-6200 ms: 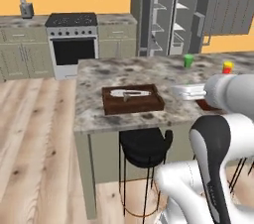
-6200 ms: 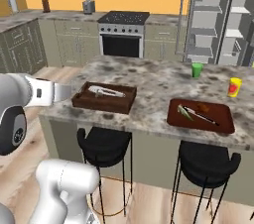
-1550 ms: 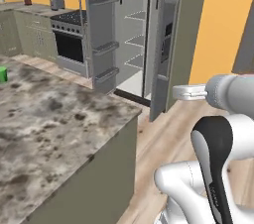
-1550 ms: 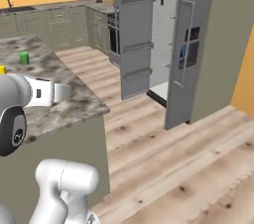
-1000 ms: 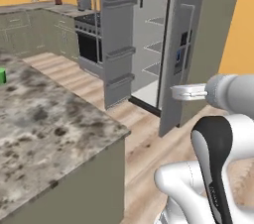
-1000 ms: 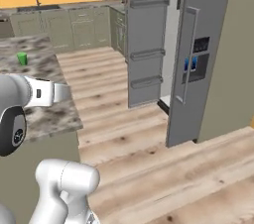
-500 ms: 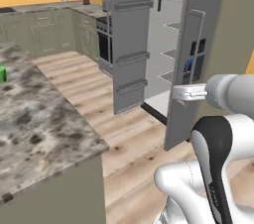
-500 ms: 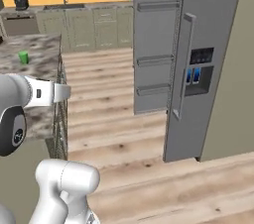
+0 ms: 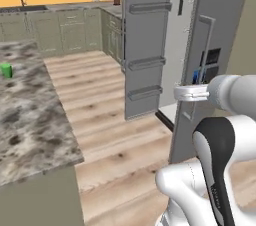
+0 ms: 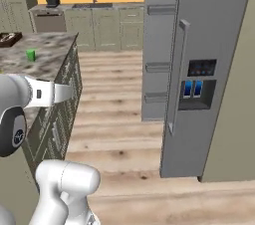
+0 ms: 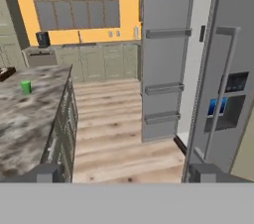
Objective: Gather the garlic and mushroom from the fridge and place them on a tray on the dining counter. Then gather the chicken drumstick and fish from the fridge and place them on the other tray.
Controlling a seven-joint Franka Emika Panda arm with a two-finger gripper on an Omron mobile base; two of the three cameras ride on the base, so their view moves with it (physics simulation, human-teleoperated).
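Grey slab-doored fridge (image 10: pixel 209 69) (bar handles), mottled marble dining counter (image 9: pixel 30 120)

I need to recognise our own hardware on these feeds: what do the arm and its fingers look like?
The arm is glossy white with rounded, tube-like links and black joint sections; one black band curves down the upright link. A white cylindrical wrist segment carries a small grey marking. In the hand view, the fingers are small, blocky and dark grey. No cables show.
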